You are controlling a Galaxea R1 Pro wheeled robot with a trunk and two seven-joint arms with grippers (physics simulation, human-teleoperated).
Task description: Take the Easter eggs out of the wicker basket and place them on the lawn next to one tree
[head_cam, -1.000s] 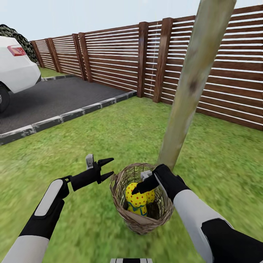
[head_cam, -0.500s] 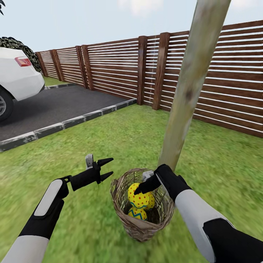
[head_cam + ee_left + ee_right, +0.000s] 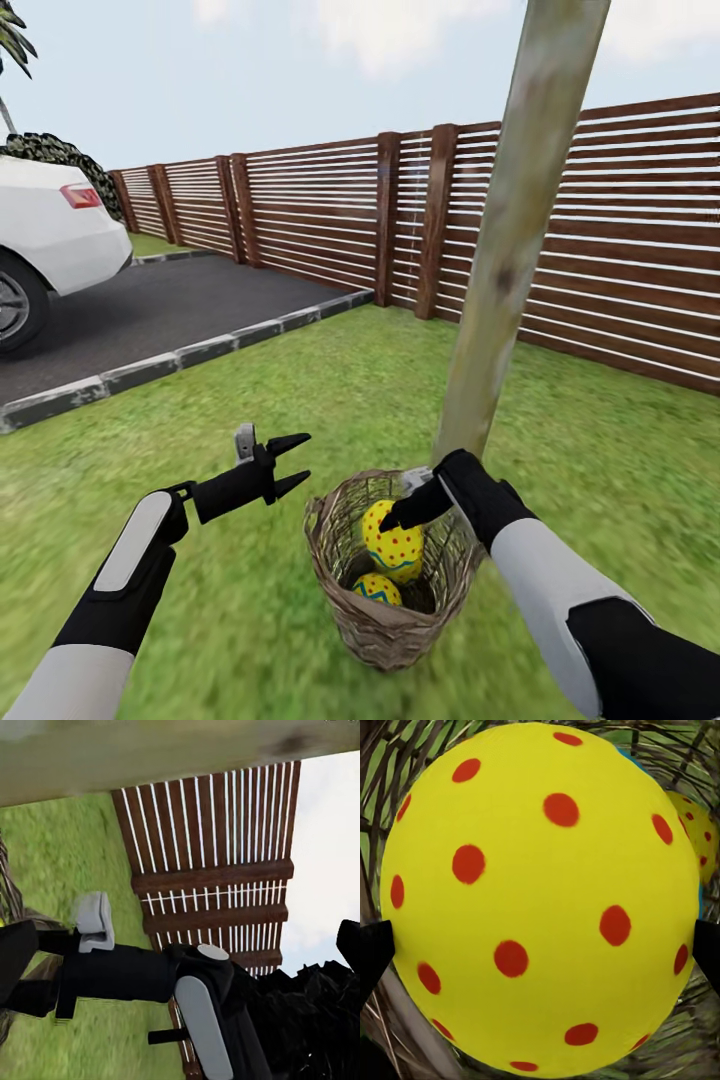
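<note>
The wicker basket stands on the lawn at the foot of the tree. My right gripper reaches into it and is shut on a yellow Easter egg with red dots, held near rim height. In the right wrist view this egg sits between both fingertips. A second egg with a blue zigzag lies lower in the basket, and part of another egg shows behind the held one. My left gripper hangs open just left of the basket, holding nothing.
A brown slatted fence closes the garden behind the tree. A dark driveway with a grey kerb and a white car lies at the far left. Open grass spreads left and right of the basket.
The head camera has tilted up, shifting the whole picture down. My right gripper has risen a little in the basket with the egg, uncovering the second egg below. The left arm has held still.
</note>
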